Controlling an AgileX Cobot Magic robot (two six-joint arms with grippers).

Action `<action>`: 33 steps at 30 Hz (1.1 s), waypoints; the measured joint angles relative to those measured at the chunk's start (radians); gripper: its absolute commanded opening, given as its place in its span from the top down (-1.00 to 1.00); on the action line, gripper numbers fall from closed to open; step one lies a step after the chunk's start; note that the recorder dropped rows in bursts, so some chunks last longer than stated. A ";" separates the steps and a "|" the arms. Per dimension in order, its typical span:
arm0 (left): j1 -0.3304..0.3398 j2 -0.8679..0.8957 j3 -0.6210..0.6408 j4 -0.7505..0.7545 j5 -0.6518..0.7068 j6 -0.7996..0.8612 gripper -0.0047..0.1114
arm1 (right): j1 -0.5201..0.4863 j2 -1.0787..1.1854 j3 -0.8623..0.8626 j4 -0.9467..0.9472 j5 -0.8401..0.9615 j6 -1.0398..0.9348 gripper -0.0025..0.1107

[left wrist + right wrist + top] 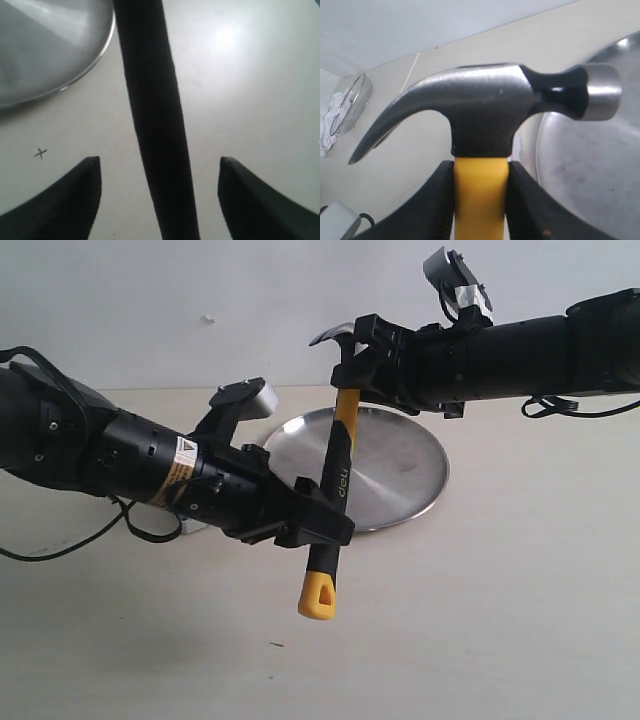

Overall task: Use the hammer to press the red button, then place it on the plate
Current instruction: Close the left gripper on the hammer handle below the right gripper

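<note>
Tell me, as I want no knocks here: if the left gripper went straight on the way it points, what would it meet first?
The hammer: its black handle crosses the gap of the open left gripper, so that would likely be hit first; depth is unclear.

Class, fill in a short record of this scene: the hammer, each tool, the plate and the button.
hammer: in the air, head up, slightly tilted
right tool: shut on the yellow neck just under the head
left tool: open, fingers either side of the black handle, not touching it
plate: flat on the table
button: not visible in any view
</note>
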 measured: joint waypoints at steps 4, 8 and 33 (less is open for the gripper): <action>-0.014 0.037 -0.037 0.000 -0.002 0.000 -0.20 | 0.000 0.000 0.000 0.000 0.000 0.002 0.96; -0.022 0.064 -0.061 0.000 -0.002 0.000 -0.20 | 0.000 0.000 0.000 0.000 0.000 0.002 0.96; -0.062 0.071 -0.081 -0.012 -0.012 0.019 -0.17 | 0.000 -0.011 0.000 0.002 0.018 0.021 0.96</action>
